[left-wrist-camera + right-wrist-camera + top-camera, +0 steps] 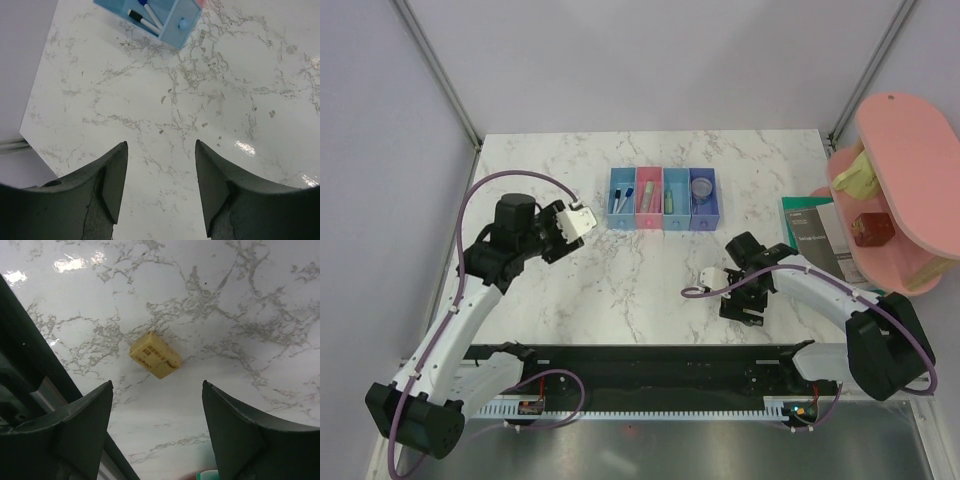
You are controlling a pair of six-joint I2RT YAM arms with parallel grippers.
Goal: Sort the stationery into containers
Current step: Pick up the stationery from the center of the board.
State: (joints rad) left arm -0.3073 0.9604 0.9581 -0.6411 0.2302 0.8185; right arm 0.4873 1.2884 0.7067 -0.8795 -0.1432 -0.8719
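Right claw (156,387) jaws apart, empty, hovering over tan nub (155,361), which lies loose on desk (260,305), well apart from bins (665,226). Left claw (160,145) apart, empty. Step: probably grasping nub. Next: lower, straddle, close, carry to bin.

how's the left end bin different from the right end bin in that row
The left end bin is light blue; the right end bin is dark blue. The left end bin holds a black-capped marker and a blue-tipped marker; the right end bin holds a clear round piece. Both are small, open, rectangular bins joined in one row.
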